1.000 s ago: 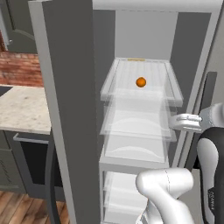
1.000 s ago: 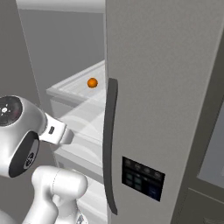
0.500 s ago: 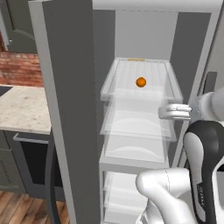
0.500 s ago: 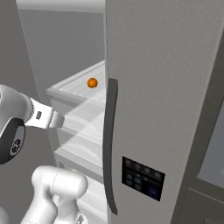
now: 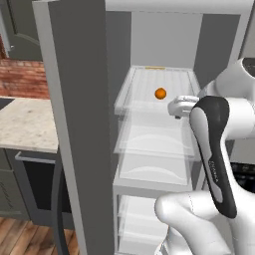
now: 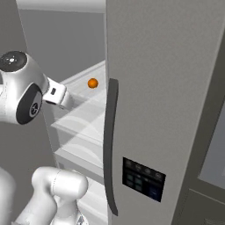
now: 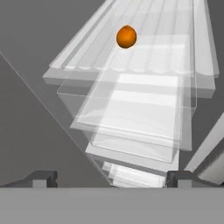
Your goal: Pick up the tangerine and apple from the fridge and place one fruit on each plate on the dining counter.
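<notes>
Fridge (image 5: 74,124): tall grey steel unit, left door swung open, interior exposed; right door closed, bearing a long dark curved handle (image 6: 110,145) and a black dispenser panel (image 6: 143,179).

Shelves (image 5: 154,144): white translucent, stacked in tiers inside the open compartment.

Tangerine (image 5: 160,93): small bright orange ball, resting alone on the top shelf, towards the near part of it, roughly central from left to right. Also seen in the hand view (image 7: 126,36), far beyond the finger tips.

Gripper (image 7: 111,178): jaws spread wide, nothing between them, holding nothing. It sits at the near right edge of the shelves, near the tangerine's level but apart from it.

Counter (image 5: 20,124): speckled beige top, left of the fridge, over dark cabinets, with brick wall behind.
</notes>
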{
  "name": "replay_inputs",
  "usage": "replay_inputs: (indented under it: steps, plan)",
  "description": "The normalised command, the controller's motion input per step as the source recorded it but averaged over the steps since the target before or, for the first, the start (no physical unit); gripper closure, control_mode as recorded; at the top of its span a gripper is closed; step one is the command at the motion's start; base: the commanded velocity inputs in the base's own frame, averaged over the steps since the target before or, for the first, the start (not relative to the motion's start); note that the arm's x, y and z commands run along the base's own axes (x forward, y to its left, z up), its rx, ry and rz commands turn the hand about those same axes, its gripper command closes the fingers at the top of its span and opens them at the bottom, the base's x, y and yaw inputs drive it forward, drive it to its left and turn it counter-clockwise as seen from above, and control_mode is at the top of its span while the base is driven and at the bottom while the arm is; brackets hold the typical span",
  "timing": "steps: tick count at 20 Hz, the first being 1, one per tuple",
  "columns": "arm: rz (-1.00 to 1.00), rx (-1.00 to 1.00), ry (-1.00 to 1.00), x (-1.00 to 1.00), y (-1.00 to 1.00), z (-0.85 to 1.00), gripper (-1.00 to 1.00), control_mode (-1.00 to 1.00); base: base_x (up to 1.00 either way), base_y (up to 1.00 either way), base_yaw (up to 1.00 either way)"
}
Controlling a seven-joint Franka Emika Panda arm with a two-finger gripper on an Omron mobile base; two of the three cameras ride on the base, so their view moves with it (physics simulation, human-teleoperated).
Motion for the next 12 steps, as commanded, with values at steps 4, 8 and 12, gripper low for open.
replay_inputs:
  steps: [4,8,12]
  plan:
    - [-0.09,-0.01,-0.10,0.42,0.01,0.07,-1.00,-1.00,0.00,0.00,0.00]
    - [-0.22,-0.02,-0.05,0.44,0.02,0.04,-1.00,-1.00,0.00,0.00,0.00]
    - [-0.25,-0.01,-0.01,0.74,0.01,0.02,-1.00,-1.00,0.00,0.00,0.00]
